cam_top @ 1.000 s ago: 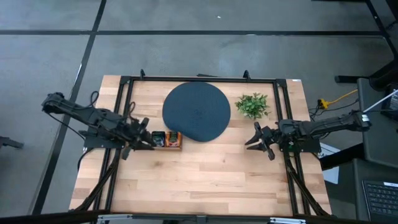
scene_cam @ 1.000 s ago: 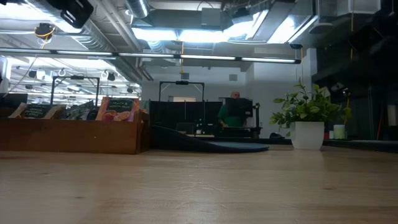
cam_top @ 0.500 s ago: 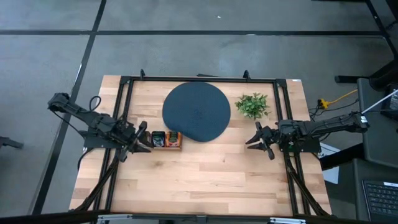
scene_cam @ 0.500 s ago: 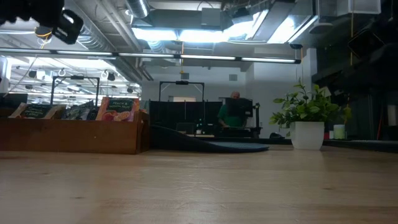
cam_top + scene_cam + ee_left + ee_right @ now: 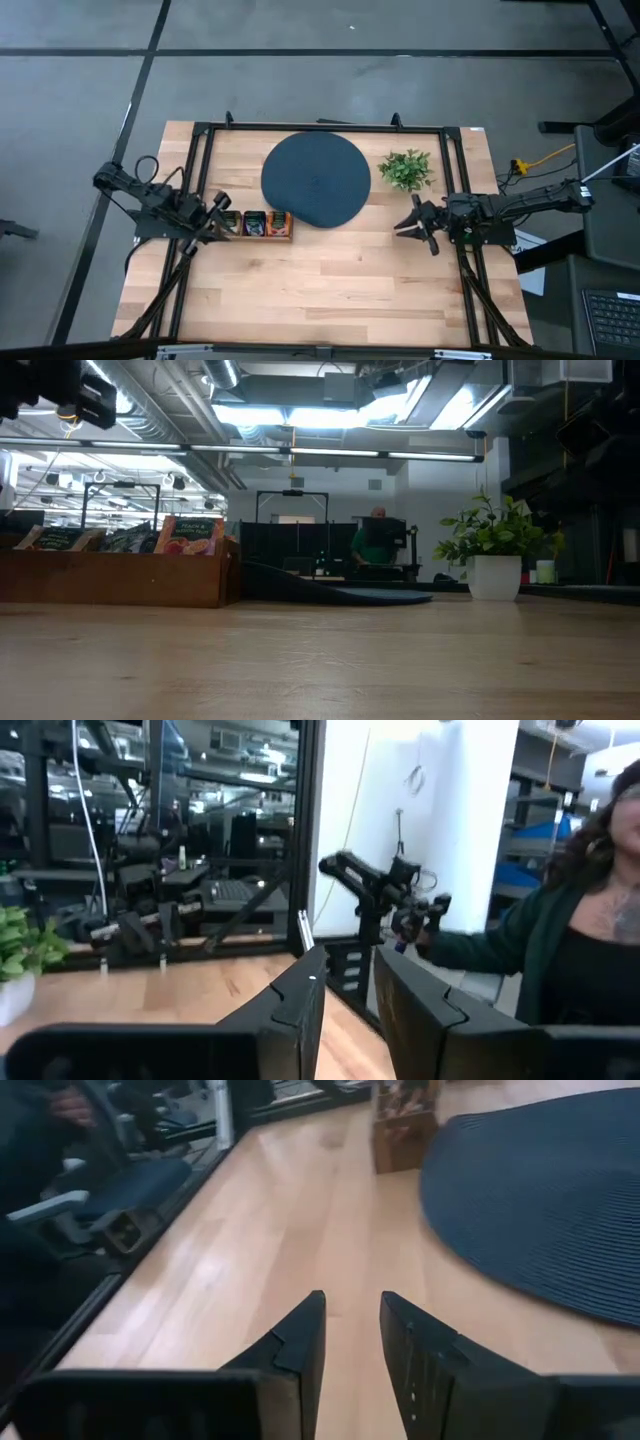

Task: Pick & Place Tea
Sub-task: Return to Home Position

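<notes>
Since every sachet I can find sits in the wooden organizer [image 5: 256, 225], I judge the sorting finished, with only the drawing of both arms home left to do. The tea [image 5: 186, 537] stands on edge in its compartments. Its tops show above the wall in the low view, which keeps it sorted and easy to read. From overhead I make out three sections, though which colour lies in which looks too small for me to say with confidence. The organizer rests on the table [image 5: 330, 280] just beside the round dark disc [image 5: 316, 180], towards my left side.

My left gripper [image 5: 213, 217] hangs just off the organizer's outer end, apart from it, with its fingers spread and nothing between them. That seems sensible, since parted fingers cannot drag a sachet out on the way back. My right gripper [image 5: 418, 222] waits at the opposite side of the table, near the small plant [image 5: 406, 168]. It is likewise parted and empty, and points across the wood toward the disc. The retreat, I think, wants only a line away from the organizer that does not brush its wall.
</notes>
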Available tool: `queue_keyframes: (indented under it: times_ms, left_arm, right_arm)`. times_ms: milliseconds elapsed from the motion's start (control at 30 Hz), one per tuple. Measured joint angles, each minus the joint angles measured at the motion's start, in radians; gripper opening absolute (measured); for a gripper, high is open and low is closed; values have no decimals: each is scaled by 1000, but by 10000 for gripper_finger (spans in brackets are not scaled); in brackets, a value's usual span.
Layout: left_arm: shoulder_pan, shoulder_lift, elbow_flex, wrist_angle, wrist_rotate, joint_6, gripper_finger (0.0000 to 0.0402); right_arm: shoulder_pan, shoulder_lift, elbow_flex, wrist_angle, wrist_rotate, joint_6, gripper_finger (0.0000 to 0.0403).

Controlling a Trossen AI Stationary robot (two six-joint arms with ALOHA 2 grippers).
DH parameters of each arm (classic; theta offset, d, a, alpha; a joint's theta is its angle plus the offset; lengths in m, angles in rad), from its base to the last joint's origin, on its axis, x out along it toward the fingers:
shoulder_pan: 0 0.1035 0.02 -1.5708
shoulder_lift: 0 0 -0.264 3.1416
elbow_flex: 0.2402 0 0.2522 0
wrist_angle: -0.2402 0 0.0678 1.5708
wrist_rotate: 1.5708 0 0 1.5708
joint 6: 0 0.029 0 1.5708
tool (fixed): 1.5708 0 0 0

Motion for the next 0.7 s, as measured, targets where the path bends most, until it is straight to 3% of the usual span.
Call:
queue_keyframes:
  times_ms: [300,433,700]
  left_arm:
    - [1,-1,-48,13,-36,67,86]
    - [2,-1,-55,-74,-59,56,86]
    - [1,23,-54,-138,0,200,86]
  right_arm:
    - [0,13,0,-15,83,-5,101]
    - [0,13,0,-16,84,-39,101]
    - [0,14,0,-16,85,-89,101]
